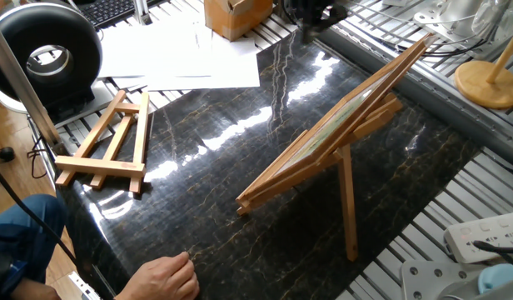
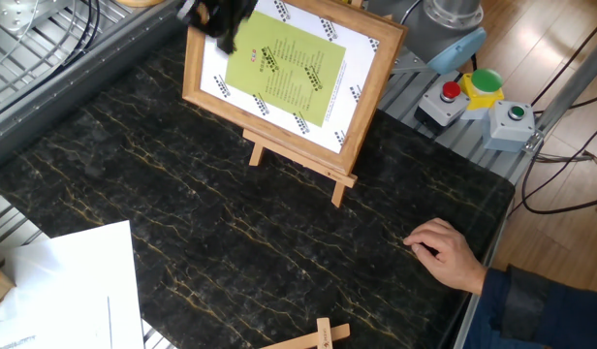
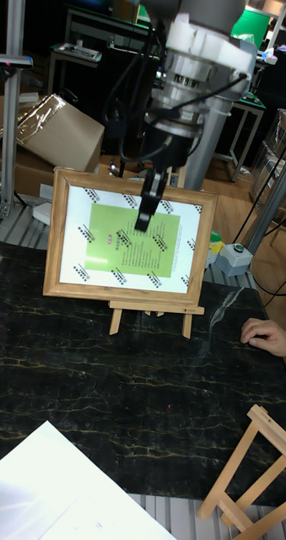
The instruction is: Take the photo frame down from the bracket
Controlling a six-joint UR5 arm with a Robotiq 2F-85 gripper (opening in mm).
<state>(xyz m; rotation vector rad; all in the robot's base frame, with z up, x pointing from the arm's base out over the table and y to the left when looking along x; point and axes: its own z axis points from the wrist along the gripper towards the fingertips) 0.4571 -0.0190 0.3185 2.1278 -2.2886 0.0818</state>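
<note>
The photo frame (image 3: 130, 242) leans upright on the bracket (image 1: 350, 187), long axis horizontal. The gripper (image 3: 151, 198) hangs before its face, near the upper edge. I cannot tell how the jaws stand.

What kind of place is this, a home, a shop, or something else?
Most likely a robotics lab or workshop. A robot arm hangs over a dark marble-patterned table, a box with red and green buttons sits at the table's edge, and a power strip lies on slotted aluminium rails.
</note>
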